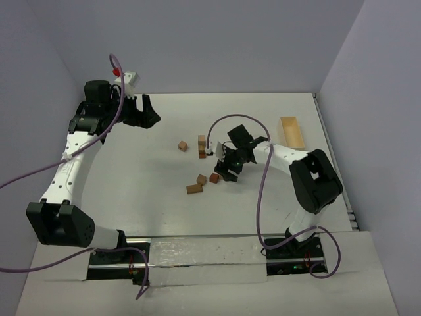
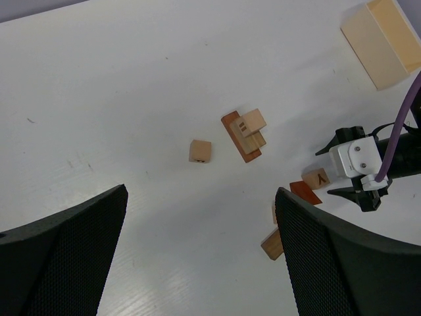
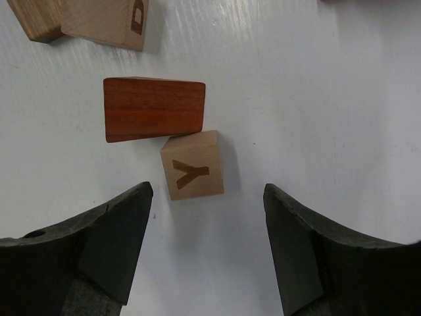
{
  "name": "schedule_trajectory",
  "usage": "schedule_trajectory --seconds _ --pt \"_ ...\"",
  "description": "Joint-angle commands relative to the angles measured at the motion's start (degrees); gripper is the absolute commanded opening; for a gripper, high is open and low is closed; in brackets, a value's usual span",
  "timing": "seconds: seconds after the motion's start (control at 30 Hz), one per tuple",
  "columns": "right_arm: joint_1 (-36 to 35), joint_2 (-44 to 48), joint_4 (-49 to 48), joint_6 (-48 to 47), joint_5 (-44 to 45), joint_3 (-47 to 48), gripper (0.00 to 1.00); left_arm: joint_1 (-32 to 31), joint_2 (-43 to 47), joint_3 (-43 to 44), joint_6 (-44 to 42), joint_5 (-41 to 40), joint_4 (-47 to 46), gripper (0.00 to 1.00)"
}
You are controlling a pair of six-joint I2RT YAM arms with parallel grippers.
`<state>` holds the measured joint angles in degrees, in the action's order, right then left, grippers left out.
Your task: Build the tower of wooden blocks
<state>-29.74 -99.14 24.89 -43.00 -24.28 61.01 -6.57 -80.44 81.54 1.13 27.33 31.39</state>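
Pale wood with a brown Y on its upper face: that cube (image 3: pixel 193 173) sits on the white table (image 3: pixel 316 99) between the fingers of our right gripper (image 3: pixel 205 194), just inside the fingertips and closer to the finger on the left of the wrist view. The fingers stand spread, with bare table showing on both sides of the cube, so we grip nothing. Just ahead of the fingertips a reddish-brown block (image 3: pixel 154 108) lies touching the cube's far edge. Farther ahead, toward the same side, two tan blocks (image 3: pixel 105 23) sit at the picture's edge.

Our left gripper (image 2: pixel 200 192) hangs well apart from all this, its fingers wide with nothing between them. Ahead of it we see the short tower (image 2: pixel 245 131), tan pieces set against a reddish bar. A lone tan cube (image 2: pixel 200 151) sits just beside the tower, and the pale tray (image 2: pixel 378 43) lies far beyond.
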Motion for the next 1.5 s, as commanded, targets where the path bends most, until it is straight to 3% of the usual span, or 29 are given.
schedule_trajectory --seconds 0.0,0.47,0.67,0.83,0.97,1.07,1.3,1.37,1.4,1.47 --pt "-0.8 -1.0 -1.2 1.1 1.1 1.4 0.74 0.4 -0.3 2.2 0.2 0.4 -2.3 0.99" --pt "-1.9 -1.3 -3.0 2.5 3.6 0.7 0.65 0.4 -0.5 0.7 0.8 0.4 -3.5 0.99" --pt "-2.2 -1.8 -2.0 2.4 4.0 1.6 0.36 0.4 -0.9 0.9 0.9 0.1 -3.7 0.99" --pt "-3.0 -0.6 0.9 3.8 4.6 2.7 0.01 0.4 -0.3 0.2 1.9 -3.5 -4.1 0.99" --pt "-3.2 4.3 1.6 11.4 3.7 4.0 0.00 0.3 0.6 -1.2 4.3 -7.9 -4.5 0.99" --pt "-3.4 7.2 1.0 23.3 4.5 5.2 0.00 0.3 2.1 -4.5 10.8 -13.2 -6.4 0.99" --pt "-5.3 8.5 4.4 44.2 12.7 10.5 0.00 0.5 4.8 -7.3 13.4 -22.4 -5.8 0.89" --pt "-7.2 6.6 6.3 52.2 19.4 13.5 0.00 0.7 5.7 -7.5 14.9 -25.8 -4.7 0.85" --pt "-8.1 6.2 6.7 56.4 23.0 14.5 0.00 0.9 6.0 -7.4 14.7 -26.1 -4.3 0.86" --pt "-10.1 4.8 7.9 61.9 29.2 15.8 0.00 1.8 6.0 -6.6 13.7 -24.1 -3.4 0.99"
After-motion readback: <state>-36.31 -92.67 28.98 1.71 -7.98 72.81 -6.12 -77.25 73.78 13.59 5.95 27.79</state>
